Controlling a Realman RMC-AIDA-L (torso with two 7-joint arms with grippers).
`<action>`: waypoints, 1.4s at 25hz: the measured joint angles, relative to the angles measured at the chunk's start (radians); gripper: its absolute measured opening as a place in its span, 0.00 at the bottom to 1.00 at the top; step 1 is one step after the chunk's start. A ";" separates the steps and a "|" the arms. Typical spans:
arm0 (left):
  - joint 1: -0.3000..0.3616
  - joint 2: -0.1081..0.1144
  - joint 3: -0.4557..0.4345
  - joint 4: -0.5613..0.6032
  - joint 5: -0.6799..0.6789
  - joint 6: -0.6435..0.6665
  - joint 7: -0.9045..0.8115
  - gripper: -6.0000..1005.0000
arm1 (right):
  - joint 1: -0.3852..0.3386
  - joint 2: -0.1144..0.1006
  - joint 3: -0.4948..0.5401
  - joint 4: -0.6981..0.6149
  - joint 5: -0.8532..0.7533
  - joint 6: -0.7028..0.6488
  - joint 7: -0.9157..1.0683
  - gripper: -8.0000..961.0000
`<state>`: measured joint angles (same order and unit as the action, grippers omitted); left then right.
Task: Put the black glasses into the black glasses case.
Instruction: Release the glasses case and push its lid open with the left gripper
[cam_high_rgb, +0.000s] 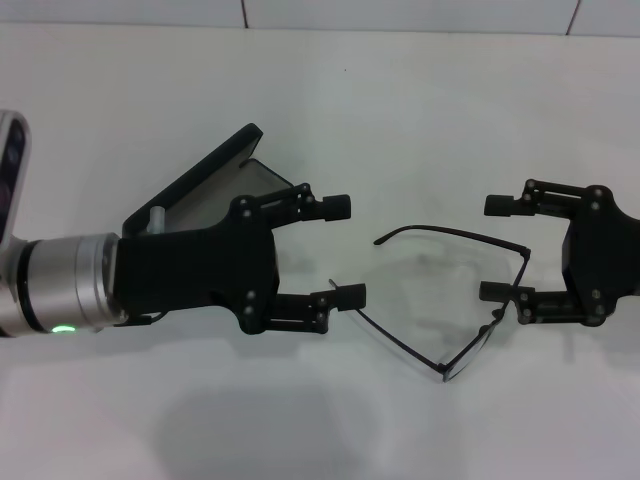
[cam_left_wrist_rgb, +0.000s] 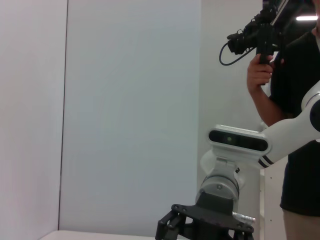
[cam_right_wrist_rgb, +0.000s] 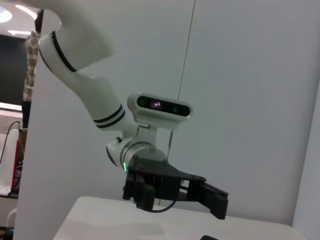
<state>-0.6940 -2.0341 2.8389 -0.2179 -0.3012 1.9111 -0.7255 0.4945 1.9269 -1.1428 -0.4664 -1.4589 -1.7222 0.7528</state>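
Observation:
The black glasses (cam_high_rgb: 452, 233) lie unfolded on the white table (cam_high_rgb: 400, 110), temple arms pointing left, between the two grippers. My left gripper (cam_high_rgb: 346, 250) is open; its near finger (cam_high_rgb: 340, 296) is high above the tip of one temple arm. It also shows in the right wrist view (cam_right_wrist_rgb: 215, 200). My right gripper (cam_high_rgb: 492, 249) is open above the lens end of the glasses, its near finger (cam_high_rgb: 497, 293) high above the frame front. The black glasses case (cam_high_rgb: 215, 195) stands open behind my left gripper, grey lining showing, largely hidden by the hand.
The table's far edge meets a tiled wall (cam_high_rgb: 400, 12). In the left wrist view a person (cam_left_wrist_rgb: 295, 75) holding a camera stands beyond my right arm (cam_left_wrist_rgb: 280, 135), and the right gripper's body (cam_left_wrist_rgb: 200, 225) shows low in that picture.

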 joint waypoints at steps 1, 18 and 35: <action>0.000 0.000 0.000 0.000 -0.002 0.000 0.000 0.87 | 0.001 0.000 0.000 0.000 0.000 0.001 -0.006 0.79; -0.069 -0.009 0.004 -0.194 -0.210 -0.086 -0.303 0.84 | 0.010 0.001 -0.002 0.000 0.000 0.021 -0.036 0.78; -0.174 -0.054 0.005 -0.466 0.029 -0.358 -0.541 0.81 | -0.001 0.001 -0.002 -0.010 0.000 0.039 -0.073 0.77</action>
<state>-0.8680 -2.0878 2.8439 -0.6843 -0.2721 1.5536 -1.2668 0.4936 1.9279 -1.1445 -0.4762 -1.4587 -1.6827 0.6798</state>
